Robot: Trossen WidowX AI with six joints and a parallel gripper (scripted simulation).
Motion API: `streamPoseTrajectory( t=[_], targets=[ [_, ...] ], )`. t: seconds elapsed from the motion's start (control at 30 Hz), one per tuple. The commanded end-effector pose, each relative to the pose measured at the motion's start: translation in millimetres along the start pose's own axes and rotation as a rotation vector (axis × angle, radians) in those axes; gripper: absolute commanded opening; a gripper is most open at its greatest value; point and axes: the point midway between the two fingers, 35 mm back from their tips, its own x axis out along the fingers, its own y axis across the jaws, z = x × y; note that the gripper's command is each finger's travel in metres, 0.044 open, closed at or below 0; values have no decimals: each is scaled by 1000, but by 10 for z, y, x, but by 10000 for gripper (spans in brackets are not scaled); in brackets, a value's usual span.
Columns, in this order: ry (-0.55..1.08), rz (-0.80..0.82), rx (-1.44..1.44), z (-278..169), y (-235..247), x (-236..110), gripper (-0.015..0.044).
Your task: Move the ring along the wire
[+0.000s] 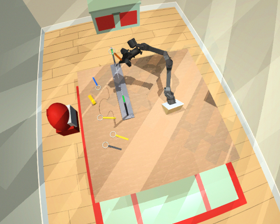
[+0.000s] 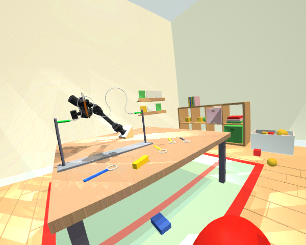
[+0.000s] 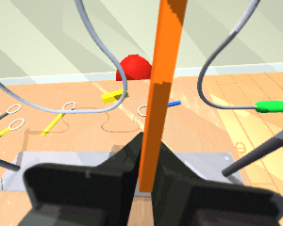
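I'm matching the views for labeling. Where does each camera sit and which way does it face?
Top: overhead, looking down on the table; whole arm shows.
Exterior: low beside the table, facing the wire; arm shows.
Wrist: on the gripper, looking past the fingers.
All three show the orange handle.

We count four spare rings lying on the table, two with yellow handles (image 1: 108,117) (image 1: 122,136), one blue (image 1: 94,81), one dark grey (image 1: 114,147), plus one yellow block (image 1: 91,99) and two posts (image 2: 59,142) (image 2: 143,126).

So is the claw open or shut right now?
Shut on the orange handle: in the wrist view the claw has both fingers pressed against it.
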Motion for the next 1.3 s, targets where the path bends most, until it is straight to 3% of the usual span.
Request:
streamPoseTrajectory(
  t=[0.0, 1.27],
  targets=[
    [-5, -49, -81, 3, -63, -9, -150],
    [-65, -463, -780, 224, -547, -105, -150]
  ],
)
